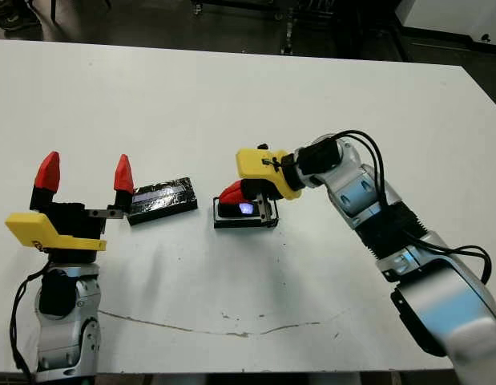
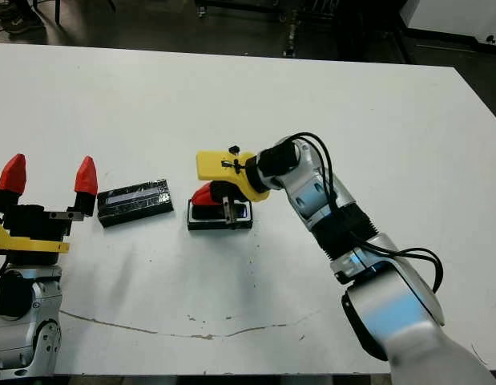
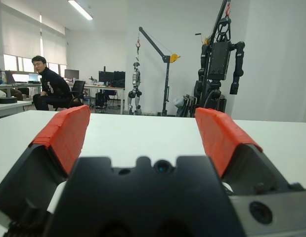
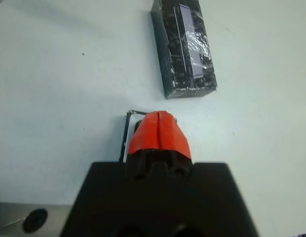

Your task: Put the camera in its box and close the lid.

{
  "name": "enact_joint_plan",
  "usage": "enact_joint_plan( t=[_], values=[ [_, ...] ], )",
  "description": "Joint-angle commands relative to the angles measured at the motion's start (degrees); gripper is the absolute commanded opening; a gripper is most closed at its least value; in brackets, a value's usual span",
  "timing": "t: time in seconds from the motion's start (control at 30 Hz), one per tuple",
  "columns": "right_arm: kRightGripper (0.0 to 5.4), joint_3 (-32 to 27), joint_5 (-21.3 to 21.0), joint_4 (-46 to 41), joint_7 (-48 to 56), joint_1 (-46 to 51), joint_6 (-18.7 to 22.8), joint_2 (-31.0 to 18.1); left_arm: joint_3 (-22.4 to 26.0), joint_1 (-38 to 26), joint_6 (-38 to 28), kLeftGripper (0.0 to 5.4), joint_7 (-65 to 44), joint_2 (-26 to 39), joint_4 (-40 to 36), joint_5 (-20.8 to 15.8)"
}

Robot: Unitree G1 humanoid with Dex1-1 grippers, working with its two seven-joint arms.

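Observation:
The box point(image 1: 243, 224), a shallow black-walled tray, lies near the table's middle. Inside it sits the camera point(image 1: 246, 209), its small purplish-white patch lit. My right gripper point(image 1: 230, 193) is tipped down over the box's left end, covering part of the camera. In the right wrist view its red fingers point(image 4: 159, 131) are pressed together with nothing seen between them. The lid point(image 1: 161, 199), a glossy black slab with a pale stripe, lies flat to the left of the box and apart from it. My left gripper point(image 1: 86, 174) stands open and empty just left of the lid, fingers pointing up.
A thin crack line point(image 1: 191, 327) runs across the white table near its front edge. Dark floor lies beyond the far edge point(image 1: 231, 50). In the left wrist view a person point(image 3: 48, 89) sits at desks far behind the table, with robots on stands point(image 3: 219, 64).

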Motion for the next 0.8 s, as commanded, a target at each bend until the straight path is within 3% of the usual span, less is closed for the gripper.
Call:
enact_joint_plan(
  t=[0.03, 0.8],
  values=[
    [0.01, 0.53, -0.89, -0.23, -0.78, 0.21, -0.44, -0.09, 0.03, 0.13, 0.02, 5.40, 0.10, 0.12, 0.44, 0.05],
    [0.01, 1.60, -2.71, 5.08, -1.62, 0.79, -4.66, 0.45, -0.22, 0.54, 0.20, 5.40, 0.69, -0.06, -0.21, 0.45]
  ],
)
